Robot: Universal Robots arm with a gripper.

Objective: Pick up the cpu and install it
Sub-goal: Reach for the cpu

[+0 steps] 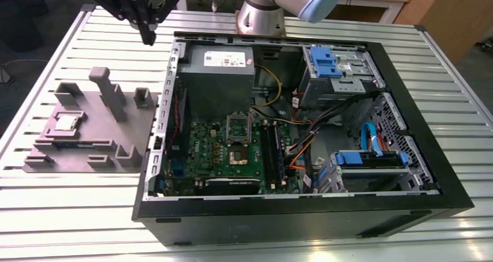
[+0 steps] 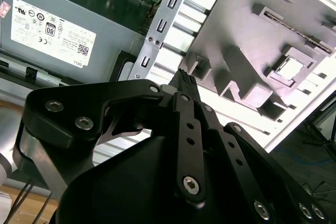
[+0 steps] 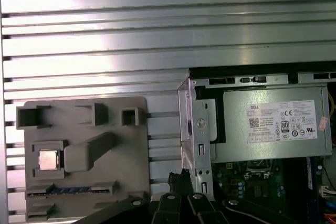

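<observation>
The cpu (image 1: 66, 122) is a small silvery square chip lying flat in a recess of the grey fixture block (image 1: 96, 143), on the table at the exterior view's left. Both wrist views show the cpu (image 2: 290, 67) (image 3: 48, 159) in its pocket. My gripper (image 1: 148, 38) hangs high over the table beside the case's far corner, well away from the chip. Its black fingers (image 2: 184, 80) meet at the tips with nothing between them. The open socket (image 1: 237, 154) sits on the green motherboard inside the case, with its silver frame (image 1: 237, 125) raised.
The open black computer case (image 1: 431, 175) takes up the table's middle and the exterior view's right. Inside it are a grey power supply (image 1: 219, 63) with a white label, blue drive brackets (image 1: 331, 63) and cables. The fixture block has upright posts (image 1: 108, 92).
</observation>
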